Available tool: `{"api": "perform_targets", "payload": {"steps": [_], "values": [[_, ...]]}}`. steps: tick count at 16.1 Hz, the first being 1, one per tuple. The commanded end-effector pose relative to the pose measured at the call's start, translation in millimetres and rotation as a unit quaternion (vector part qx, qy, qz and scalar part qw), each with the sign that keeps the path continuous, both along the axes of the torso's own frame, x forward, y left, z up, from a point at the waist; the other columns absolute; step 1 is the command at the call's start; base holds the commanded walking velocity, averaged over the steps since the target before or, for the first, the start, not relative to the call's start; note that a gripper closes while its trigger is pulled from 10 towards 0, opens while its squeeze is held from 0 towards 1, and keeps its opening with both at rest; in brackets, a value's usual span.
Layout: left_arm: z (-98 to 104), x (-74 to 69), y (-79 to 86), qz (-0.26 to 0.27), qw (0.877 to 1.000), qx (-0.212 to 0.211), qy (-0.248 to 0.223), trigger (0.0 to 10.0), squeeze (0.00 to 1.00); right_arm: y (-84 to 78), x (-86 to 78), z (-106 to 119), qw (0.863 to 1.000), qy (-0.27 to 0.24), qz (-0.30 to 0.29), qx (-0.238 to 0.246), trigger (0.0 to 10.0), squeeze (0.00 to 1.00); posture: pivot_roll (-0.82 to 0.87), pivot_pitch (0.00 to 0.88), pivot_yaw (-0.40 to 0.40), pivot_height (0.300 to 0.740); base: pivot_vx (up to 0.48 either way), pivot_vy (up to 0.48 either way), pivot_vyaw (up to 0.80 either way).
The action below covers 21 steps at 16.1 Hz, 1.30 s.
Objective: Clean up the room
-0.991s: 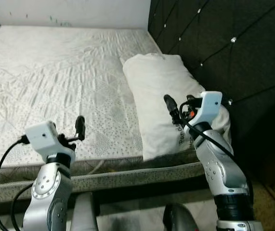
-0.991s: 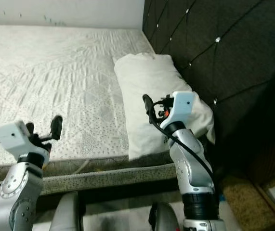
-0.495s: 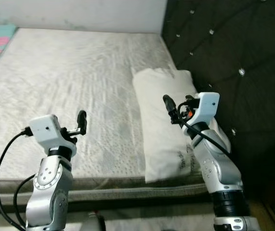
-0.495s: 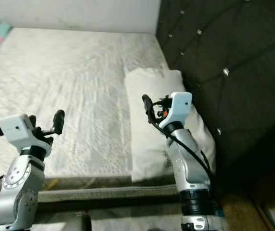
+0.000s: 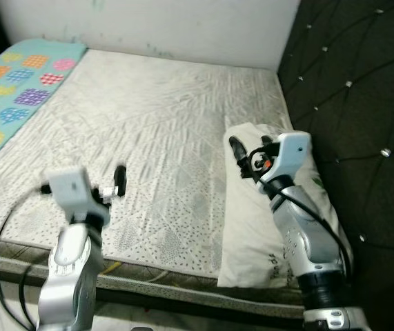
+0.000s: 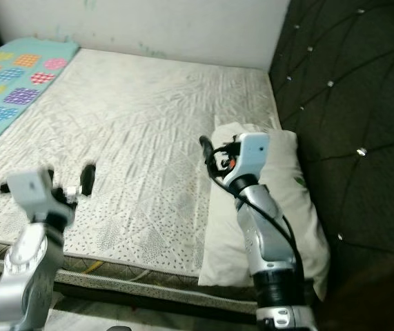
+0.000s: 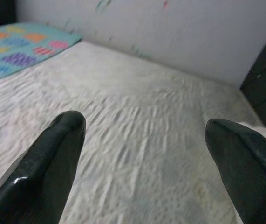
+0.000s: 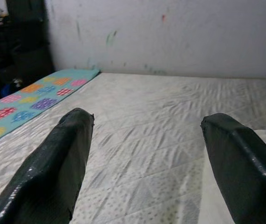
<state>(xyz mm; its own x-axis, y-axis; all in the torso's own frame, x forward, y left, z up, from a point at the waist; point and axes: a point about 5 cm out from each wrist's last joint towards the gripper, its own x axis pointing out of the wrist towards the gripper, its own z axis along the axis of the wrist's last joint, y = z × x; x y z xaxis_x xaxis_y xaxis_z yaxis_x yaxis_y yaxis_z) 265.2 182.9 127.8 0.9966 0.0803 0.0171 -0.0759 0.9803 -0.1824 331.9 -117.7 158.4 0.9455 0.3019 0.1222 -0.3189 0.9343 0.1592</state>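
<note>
A white pillow lies on the bare mattress beside the dark headboard. A teal blanket with coloured spots covers the mattress's far left part. My right gripper hovers open over the pillow's upper end, holding nothing. My left gripper is raised open above the mattress near its front edge, also with nothing in it. In the left wrist view the two fingers stand wide apart over the quilted mattress. In the right wrist view the fingers are likewise wide apart, and the blanket lies beyond them.
A dark tufted headboard rises on the right behind the pillow. A white marked wall runs along the bed's far side. The mattress's front edge lies just before me. A dark shelf or furniture stands past the blanket.
The camera has swung left and risen, so the teal blanket has come into sight and the pillow sits further right. Both arms hold the same raised, open pose.
</note>
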Motion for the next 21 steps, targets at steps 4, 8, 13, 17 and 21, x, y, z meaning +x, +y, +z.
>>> {"api": "perform_targets", "payload": {"steps": [4, 8, 13, 17, 21], "values": [[-14, -8.1, -6.3, -0.025, 0.999, 0.007, 0.024, 10.0, 0.00, -18.5, -18.9, -28, 0.998, 0.046, -0.036, -0.003, 10.0, 0.00, 0.01, 0.000, -0.037, 0.740, 0.000, 0.000, 0.00], [-12, -2.7, -6.9, -0.026, 0.999, 0.007, 0.020, 10.0, 0.00, -23.3, -25.5, -38, 0.997, 0.059, -0.049, -0.003, 10.0, 0.00, 0.00, 0.000, -0.039, 0.740, 0.000, 0.000, 0.00], [-9, 5.7, -15.8, -0.041, 0.999, -0.011, 0.018, 10.0, 0.00, -28.2, -22.9, -47, 0.993, 0.094, -0.068, -0.016, 10.0, 0.00, -0.01, 0.000, -0.051, 0.740, 0.000, 0.000, 0.00], [-13, -0.2, -18.6, -0.028, 0.999, 0.010, 0.015, 10.0, 0.00, -28.1, -28.3, -49, 0.993, 0.091, -0.058, -0.035, 10.0, 0.00, -0.01, 0.000, -0.060, 0.740, 0.000, 0.000, 0.00], [-16, -4.5, -20.6, -0.033, 0.999, 0.000, 0.021, 10.0, 0.00, -18.7, -27.5, -46, 0.995, 0.062, -0.029, -0.080, 10.0, 0.00, -0.01, 0.000, -0.066, 0.740, 0.000, 0.000, 0.00]]}}
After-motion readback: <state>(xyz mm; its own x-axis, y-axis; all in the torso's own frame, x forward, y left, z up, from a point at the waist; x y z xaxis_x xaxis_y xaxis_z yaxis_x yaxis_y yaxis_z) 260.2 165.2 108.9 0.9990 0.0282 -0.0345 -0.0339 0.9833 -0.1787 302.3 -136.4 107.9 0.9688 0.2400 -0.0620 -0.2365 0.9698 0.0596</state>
